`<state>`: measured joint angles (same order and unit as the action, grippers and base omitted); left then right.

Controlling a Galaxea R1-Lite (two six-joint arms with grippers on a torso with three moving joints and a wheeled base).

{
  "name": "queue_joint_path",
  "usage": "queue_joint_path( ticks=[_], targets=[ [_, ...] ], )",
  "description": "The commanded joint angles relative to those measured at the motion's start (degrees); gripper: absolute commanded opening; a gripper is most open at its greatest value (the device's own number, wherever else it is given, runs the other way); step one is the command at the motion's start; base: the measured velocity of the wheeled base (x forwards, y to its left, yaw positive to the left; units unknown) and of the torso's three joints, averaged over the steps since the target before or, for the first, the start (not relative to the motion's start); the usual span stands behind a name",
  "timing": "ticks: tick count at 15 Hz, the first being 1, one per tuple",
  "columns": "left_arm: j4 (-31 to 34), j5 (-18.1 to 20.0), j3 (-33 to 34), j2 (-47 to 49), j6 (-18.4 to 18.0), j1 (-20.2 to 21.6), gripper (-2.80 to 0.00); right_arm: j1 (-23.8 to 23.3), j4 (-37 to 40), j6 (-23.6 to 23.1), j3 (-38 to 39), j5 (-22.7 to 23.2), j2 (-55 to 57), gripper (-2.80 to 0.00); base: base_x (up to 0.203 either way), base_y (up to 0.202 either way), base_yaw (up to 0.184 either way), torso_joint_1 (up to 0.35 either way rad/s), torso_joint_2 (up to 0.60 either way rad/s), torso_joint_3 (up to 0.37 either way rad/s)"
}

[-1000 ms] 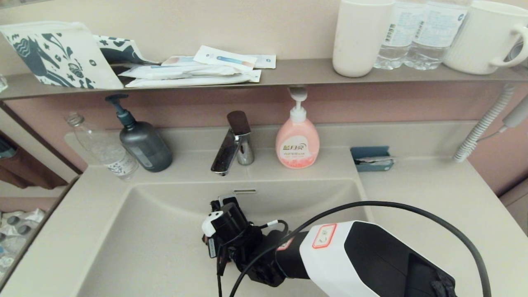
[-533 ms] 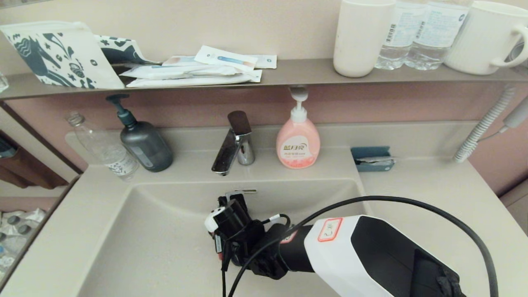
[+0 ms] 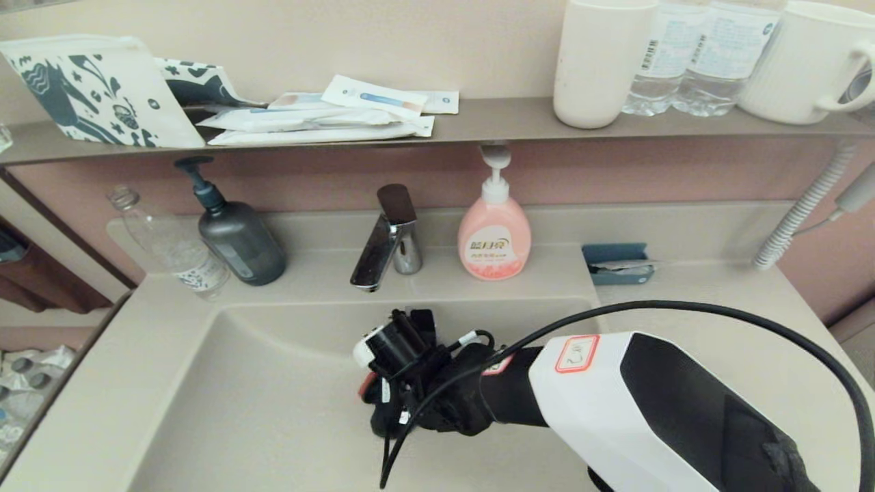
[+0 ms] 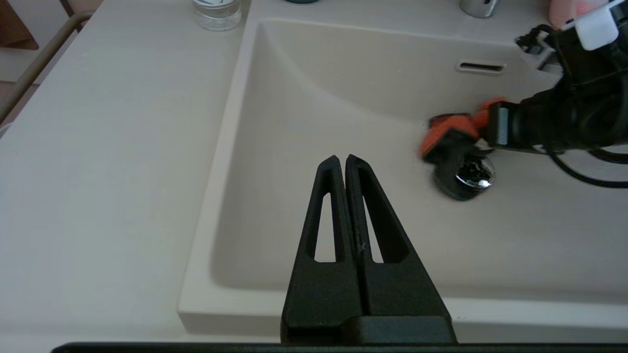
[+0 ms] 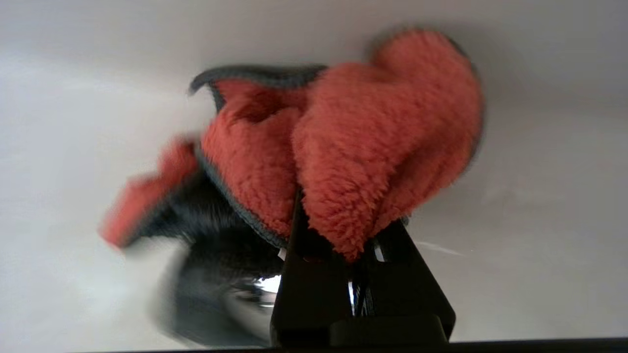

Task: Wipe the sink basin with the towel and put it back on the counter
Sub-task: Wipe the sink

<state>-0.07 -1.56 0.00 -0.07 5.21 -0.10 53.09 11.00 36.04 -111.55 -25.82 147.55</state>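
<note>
The beige sink basin fills the middle of the head view. My right gripper is down inside it, shut on the red-orange towel, which bunches over the fingertips. The towel hangs at the basin floor beside the chrome drain plug; whether it touches the floor cannot be told. In the head view only a red sliver of towel shows under the wrist. The overflow slot is on the back wall. My left gripper is shut and empty above the basin's front edge. The counter lies to the left.
A faucet, pink soap bottle, dark pump bottle, clear bottle and blue tray line the back of the counter. The brown-grey shelf above carries cups, bottles, packets and a patterned pouch.
My right arm has slid toward the back and right of the basin, carrying the towel with it. The left gripper has no earlier view.
</note>
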Motion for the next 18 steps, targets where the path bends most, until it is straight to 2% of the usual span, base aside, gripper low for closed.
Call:
queue_joint_path(
  ticks=[1,13,18],
  targets=[
    [-0.01,-0.02,0.0,0.07,0.07,0.01,-2.8,-0.15,0.66,0.79,0.84,-0.05,-1.37,-2.8,0.0,0.0,0.0,0.0,0.0,0.0],
    [-0.01,-0.02,0.0,0.07,0.04,0.01,-2.8,-5.4,1.05,4.74,23.04,-2.4,-17.53,-2.8,0.0,0.0,0.0,0.0,0.0,0.0],
    [-0.01,-0.02,0.0,0.07,0.07,0.01,-2.8,-6.3,0.55,4.75,23.81,-2.36,-20.97,-2.8,0.0,0.0,0.0,0.0,0.0,0.0]
  ],
)
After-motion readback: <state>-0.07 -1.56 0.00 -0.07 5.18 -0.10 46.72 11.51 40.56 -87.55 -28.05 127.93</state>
